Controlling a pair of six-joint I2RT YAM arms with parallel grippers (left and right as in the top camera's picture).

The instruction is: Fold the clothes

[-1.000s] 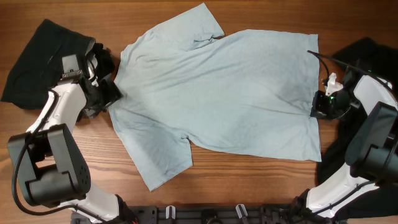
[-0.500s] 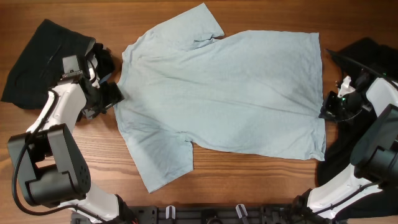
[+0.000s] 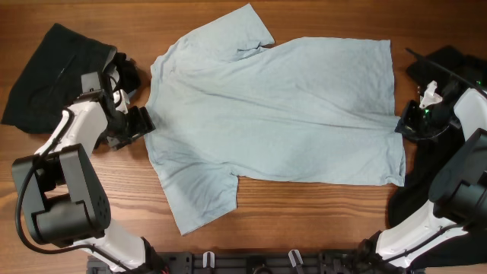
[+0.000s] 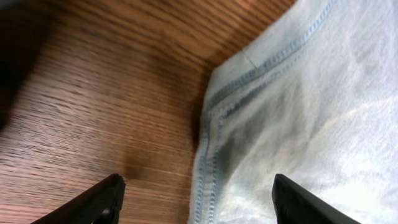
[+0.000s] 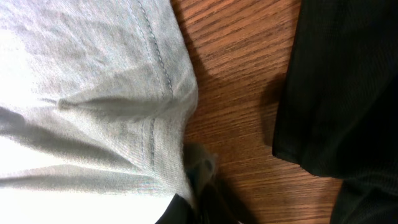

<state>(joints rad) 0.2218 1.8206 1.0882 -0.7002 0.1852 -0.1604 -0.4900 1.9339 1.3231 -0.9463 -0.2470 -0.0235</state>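
The pale sky-blue T-shirt (image 3: 281,106) lies spread flat across the table, neck end to the left and hem to the right. My left gripper (image 3: 143,123) is open at the shirt's left edge. In the left wrist view its fingers (image 4: 199,202) straddle the stitched edge of the shirt (image 4: 311,93) without holding it. My right gripper (image 3: 402,127) is shut on the hem at the shirt's right edge. The right wrist view shows the fingertips (image 5: 199,205) pinching a fold of the blue fabric (image 5: 81,93).
A black garment (image 3: 53,72) lies crumpled at the far left, behind the left arm. Another black garment (image 3: 449,68) lies at the right edge and runs down to the front right; it also shows in the right wrist view (image 5: 348,93). Bare wood surrounds the shirt.
My right gripper has moved right with the hem in it, drawing the shirt's right edge outward and flatter. My left gripper has shifted slightly toward the shirt's left edge.
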